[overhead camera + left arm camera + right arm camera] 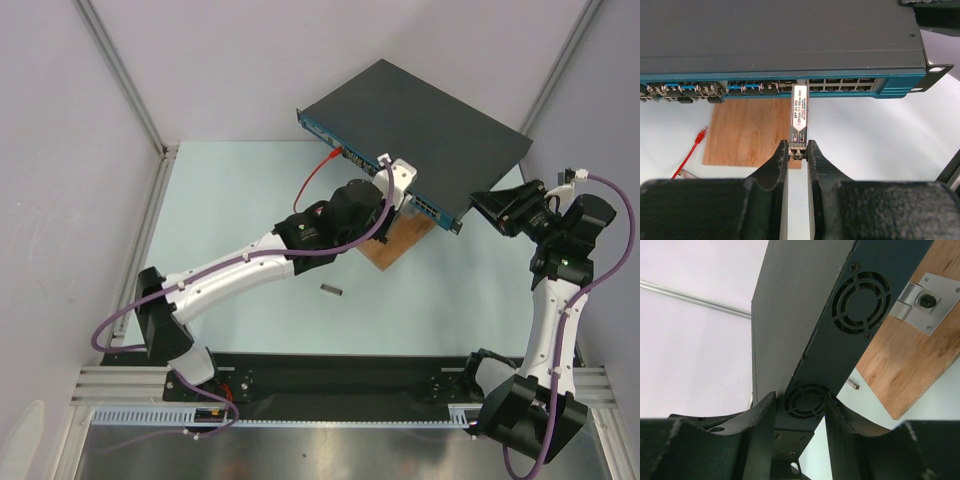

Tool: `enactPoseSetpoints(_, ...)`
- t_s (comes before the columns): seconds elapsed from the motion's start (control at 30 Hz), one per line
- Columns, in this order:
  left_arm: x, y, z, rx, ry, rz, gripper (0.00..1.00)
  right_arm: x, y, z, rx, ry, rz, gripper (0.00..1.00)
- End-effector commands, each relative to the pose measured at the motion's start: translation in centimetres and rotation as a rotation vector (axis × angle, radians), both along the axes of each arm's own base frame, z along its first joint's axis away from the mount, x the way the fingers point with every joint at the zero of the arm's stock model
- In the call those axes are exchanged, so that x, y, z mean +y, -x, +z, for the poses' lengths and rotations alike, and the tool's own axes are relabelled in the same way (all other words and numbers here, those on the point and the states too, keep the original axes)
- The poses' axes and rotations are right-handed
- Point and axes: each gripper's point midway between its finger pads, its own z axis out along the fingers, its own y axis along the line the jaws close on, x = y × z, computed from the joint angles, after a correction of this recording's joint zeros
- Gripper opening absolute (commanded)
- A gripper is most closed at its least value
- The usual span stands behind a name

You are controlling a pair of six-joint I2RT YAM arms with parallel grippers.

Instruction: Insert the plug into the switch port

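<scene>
Left arm's jaws pinch the slim silver metal plug (799, 112), white-labelled, by its tail. Its nose meets a socket in the blue front of the flat dark-grey metal switch (780, 35), which sits over a brown wooden board (750, 130). It is best pushed straight and level, without twisting. Right arm's jaws straddle the switch's fan-vented end; whether they grip it I cannot tell.

slim silver plug (799, 112) meets a port (800, 86) on the blue face of the dark-grey switch (775, 35).

Plug (799, 112) label reading "SFP-SX MM", finer lines beneath too small to read
</scene>
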Motion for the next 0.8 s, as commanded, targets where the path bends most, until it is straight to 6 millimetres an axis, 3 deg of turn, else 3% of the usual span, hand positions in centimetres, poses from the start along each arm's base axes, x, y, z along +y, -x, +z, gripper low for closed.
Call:
enactPoseSetpoints(0.0, -0.5, -0.3, 2.4, -0.018, 0.061, 0.0, 0.0, 1.4, 0.2, 0.5, -0.05, 0.034, 0.064, 0.16)
enactPoseSetpoints(0.33, 0.1, -1.6, 2.0, -0.004, 0.057, 0.034, 0.0, 1.5, 0.3, 0.2, -0.046, 0.042, 0.07, 0.0)
enactPoseSetpoints(0.63, -0.2, -2.2, 2.6, -0.007, 0.069, 0.032, 0.0, 1.5, 0.2, 0.0, -0.045, 0.044, 0.072, 0.0)
enactPoseSetpoints(0.77, -0.6, -2.3, 1.9, 0.003, 0.055, 0.028, 0.0, 1.6, 0.1, 0.2, -0.051, 0.047, 0.077, 0.0)
